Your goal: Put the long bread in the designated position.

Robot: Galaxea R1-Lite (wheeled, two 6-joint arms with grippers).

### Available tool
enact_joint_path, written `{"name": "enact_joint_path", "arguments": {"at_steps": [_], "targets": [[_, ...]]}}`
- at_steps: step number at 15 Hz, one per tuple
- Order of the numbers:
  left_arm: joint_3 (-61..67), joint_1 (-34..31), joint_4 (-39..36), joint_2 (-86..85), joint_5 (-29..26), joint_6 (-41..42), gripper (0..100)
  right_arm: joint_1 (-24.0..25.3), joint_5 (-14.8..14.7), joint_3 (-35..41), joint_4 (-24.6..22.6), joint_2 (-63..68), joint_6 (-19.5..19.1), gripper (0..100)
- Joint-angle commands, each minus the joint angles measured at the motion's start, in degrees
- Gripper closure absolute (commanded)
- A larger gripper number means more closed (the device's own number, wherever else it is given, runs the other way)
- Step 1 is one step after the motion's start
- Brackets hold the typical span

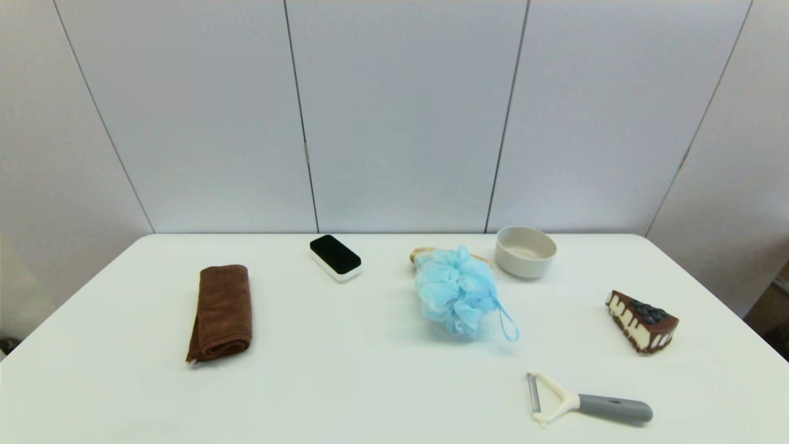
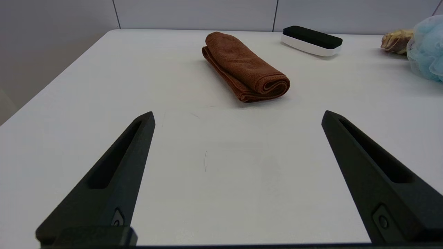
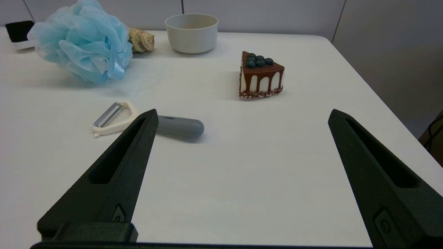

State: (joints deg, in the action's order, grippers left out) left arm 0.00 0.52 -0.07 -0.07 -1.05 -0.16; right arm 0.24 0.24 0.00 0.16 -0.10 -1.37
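Both our left tool (image 2: pixel 237 116) and right tool (image 3: pixel 242 116) gape wide, empty; the bread (image 1: pixel 423 253), mostly hidden behind the puff (image 1: pixel 456 290), looks light and firm, best pinched mid-length.

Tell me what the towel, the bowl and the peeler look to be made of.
Brown towel: soft napped cloth, probably microfibre, with a fuzzy matte surface and rolled folds.
Beige bowl: smooth matte, ceramic or plastic; cannot tell which.
Peeler: cream plastic head, metal blade, grey matte handle, maybe rubbery.

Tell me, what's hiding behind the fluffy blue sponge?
Behind the blue bath sponge lies the long bread. Only its tan ends peek out at either side; the sponge covers its middle, so its stripes cannot be seen.
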Motion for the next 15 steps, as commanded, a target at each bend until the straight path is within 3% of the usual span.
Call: {"name": "enact_joint_path", "arguments": {"at_steps": [1,15], "targets": [[0.1,0.0,0.0,0.1,0.0,0.0,0,0.0,0.0,0.0,0.0,0.1,0.0,0],[0.1,0.0,0.0,0.1,0.0,0.0,0,0.0,-0.2,0.0,0.0,0.1,1.1,0]]}}
